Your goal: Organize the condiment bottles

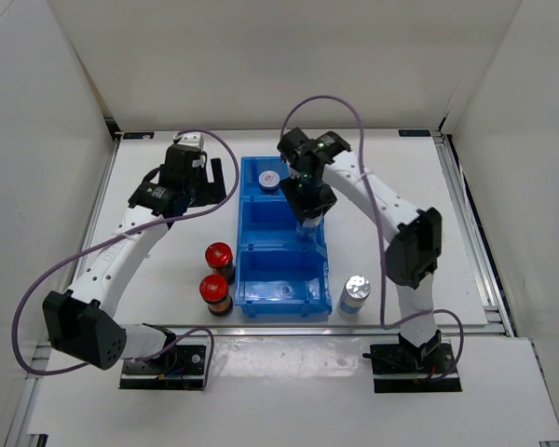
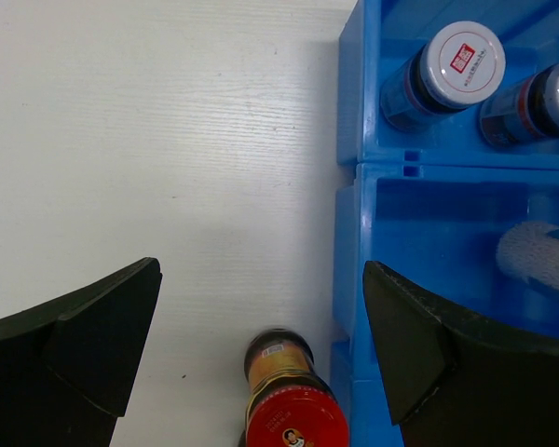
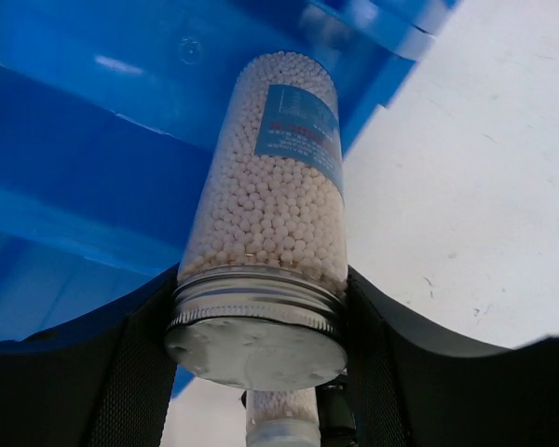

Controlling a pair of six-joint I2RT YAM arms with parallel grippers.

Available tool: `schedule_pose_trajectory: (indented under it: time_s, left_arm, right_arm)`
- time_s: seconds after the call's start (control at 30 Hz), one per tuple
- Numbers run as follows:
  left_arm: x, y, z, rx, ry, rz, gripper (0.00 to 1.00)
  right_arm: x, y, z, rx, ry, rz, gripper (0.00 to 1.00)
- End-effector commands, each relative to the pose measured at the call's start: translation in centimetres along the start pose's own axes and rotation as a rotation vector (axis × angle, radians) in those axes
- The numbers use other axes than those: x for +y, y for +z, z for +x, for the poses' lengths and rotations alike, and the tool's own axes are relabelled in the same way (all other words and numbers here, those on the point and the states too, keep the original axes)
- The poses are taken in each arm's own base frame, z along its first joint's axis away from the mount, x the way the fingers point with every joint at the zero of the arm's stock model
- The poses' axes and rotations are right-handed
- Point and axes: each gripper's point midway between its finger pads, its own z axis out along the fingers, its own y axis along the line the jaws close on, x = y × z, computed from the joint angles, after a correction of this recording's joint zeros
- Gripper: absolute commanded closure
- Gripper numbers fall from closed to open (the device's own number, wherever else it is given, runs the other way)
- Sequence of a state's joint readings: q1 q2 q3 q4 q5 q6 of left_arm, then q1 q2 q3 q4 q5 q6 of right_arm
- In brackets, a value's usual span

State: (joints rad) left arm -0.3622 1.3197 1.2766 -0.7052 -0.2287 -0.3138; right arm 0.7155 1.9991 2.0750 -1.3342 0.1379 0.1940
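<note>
Now your right claw point(image 3: 261, 321) grips a silver-capped jar point(image 3: 275, 186) by its cap, with the blue bin point(image 3: 65, 186) just beneath, probably to sort it by kind. Your left claw point(image 2: 261, 326) hangs released, with a red-capped jar point(image 2: 292, 424) near it on the counter point(image 2: 149, 140).

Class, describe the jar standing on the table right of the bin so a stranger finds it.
Find the blue bin mid-table. Beside its nearest compartment, on the right, stands one jar. It is silver-capped and alone; the red-capped jars stand left of the bin.
</note>
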Motion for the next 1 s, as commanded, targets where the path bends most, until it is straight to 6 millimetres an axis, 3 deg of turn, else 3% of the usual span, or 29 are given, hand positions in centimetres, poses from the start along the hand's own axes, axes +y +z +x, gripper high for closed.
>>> schedule_pose_trajectory:
  time_s: [0.0, 0.1, 0.2, 0.33, 0.37, 0.4, 0.57, 0.63, 0.73, 0.77, 0.8, 0.87, 0.9, 0.93, 0.97]
  left_arm:
    - [0.7, -1.0, -0.2, -0.03, 0.005, -0.022, 0.0]
    - [0.9, -0.9, 0.5, -0.018, 0.008, -0.026, 0.0]
    - [0.9, -0.9, 0.5, -0.018, 0.008, -0.026, 0.0]
    - [0.9, -1.0, 0.5, -0.026, 0.006, -0.023, 0.0]
    - [0.9, -1.0, 0.5, -0.026, 0.006, -0.023, 0.0]
    - [0.9, -1.0, 0.5, -0.026, 0.006, -0.023, 0.0]
    - [1.1, -0.8, 1.1, -0.008, 0.002, -0.029, 0.0]
    - [1.1, -0.8, 1.1, -0.008, 0.002, -0.029, 0.0]
    - [1.0, -0.8, 1.1, -0.008, -0.008, -0.029, 0.0]
    - [1.0, -0.8, 1.1, -0.008, -0.008, -0.029, 0.0]
    - [1.0, -0.8, 1.1, -0.008, -0.008, -0.029, 0.0]
    - [1.0, -0.8, 1.1, -0.008, -0.008, -0.029, 0.0]
    - [1.0, -0.8, 1.1, -0.008, -0.017, -0.029, 0.0]
    - [1.1, -0.7, 1.5, 0.0, -0.015, -0.032, 0.0]
    - [1.1, -0.7, 1.5, 0.0, -0.015, -0.032, 0.0]
  right_arm:
    - [0.3, -0.2, 0.5, 0.055, -0.051, -0.01, 0.92]
    - [0.5, 1.6, 0.1, 0.09, -0.062, -0.005, 0.82]
    - [-0.4, 3.0, -0.1, 0.121, -0.039, 0.047, 0.64]
    - [-0.7, 3.5, -0.1, 0.133, -0.031, 0.051, 0.26]
    - [-0.7, 3.3, -0.3, 0.123, -0.021, 0.05, 0.09]
    - [-0.7, 2.8, -0.2, 0.122, -0.02, 0.05, 0.01]
    - [-2.8, -1.0, -1.2, 0.042, 0.033, 0.163, 0.01]
    - [-4.2, -4.3, -1.0, -0.01, 0.097, 0.236, 0.01]
    - [-4.8, -8.7, -0.6, -0.169, 0.097, 0.332, 0.01]
    - [-4.8, -8.0, 0.9, -0.135, 0.072, 0.353, 0.01]
    - [-4.9, -9.9, 1.9, -0.199, 0.091, 0.331, 0.01]
    - [-4.3, -9.1, 3.7, -0.202, 0.116, 0.268, 0.01]
    - [-3.6, -7.7, 7.6, -0.121, 0.134, 0.209, 0.01]
    - [-3.5, -7.0, 9.3, -0.087, 0.159, 0.169, 0.01]
    - [-3.2, -7.6, 11.1, -0.079, 0.176, 0.106, 0.01]
